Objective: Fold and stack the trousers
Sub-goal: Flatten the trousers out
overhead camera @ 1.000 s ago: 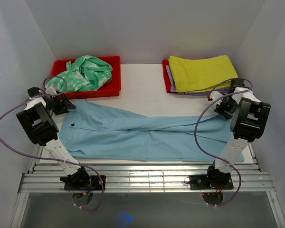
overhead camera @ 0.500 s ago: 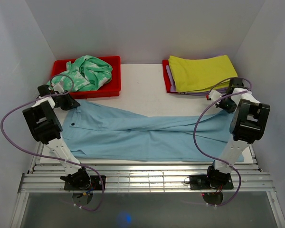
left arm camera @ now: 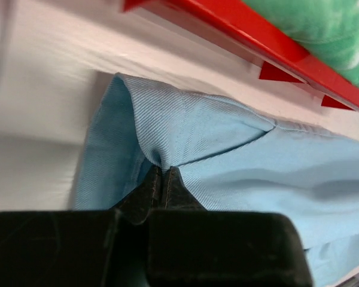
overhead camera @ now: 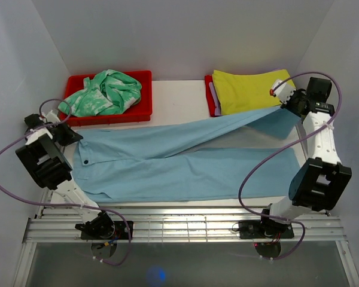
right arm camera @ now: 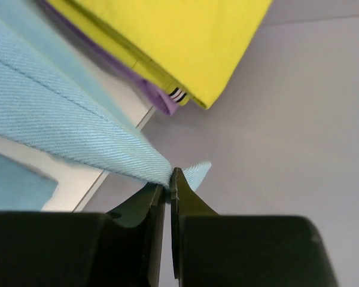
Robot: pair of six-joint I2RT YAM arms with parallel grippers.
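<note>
The trousers lie spread left to right, waist at left. The left gripper pinches the waist's far corner as an anchor. The right gripper pinches one leg's hem, held up at far right — evidently to fold leg over leg.

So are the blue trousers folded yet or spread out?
Spread, not folded: the trousers lie full length across the table, one leg end lifted by the right gripper, the left gripper pinching the waist.
</note>
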